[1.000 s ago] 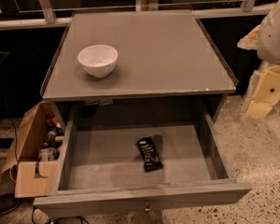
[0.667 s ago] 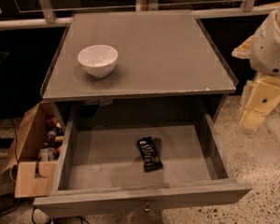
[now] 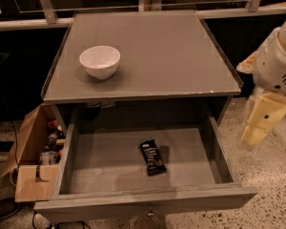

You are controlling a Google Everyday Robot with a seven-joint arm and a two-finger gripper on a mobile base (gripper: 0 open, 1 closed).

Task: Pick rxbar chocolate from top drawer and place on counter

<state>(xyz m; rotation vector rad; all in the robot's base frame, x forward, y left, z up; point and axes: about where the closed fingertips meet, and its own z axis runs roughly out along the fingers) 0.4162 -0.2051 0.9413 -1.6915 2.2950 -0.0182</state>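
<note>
Black rxbar chocolate (image 3: 152,157) in top drawer (image 3: 109,165), white bowl (image 3: 99,61) on counter (image 3: 171,51), gripper (image 3: 258,125) at right, state unclear

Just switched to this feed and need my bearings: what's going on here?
The robot's hand hangs to the right of the open top drawer, outside it and apart from the bar. The rxbar chocolate lies flat on the drawer floor, not yet picked. A white bowl sits on the counter above.
</note>
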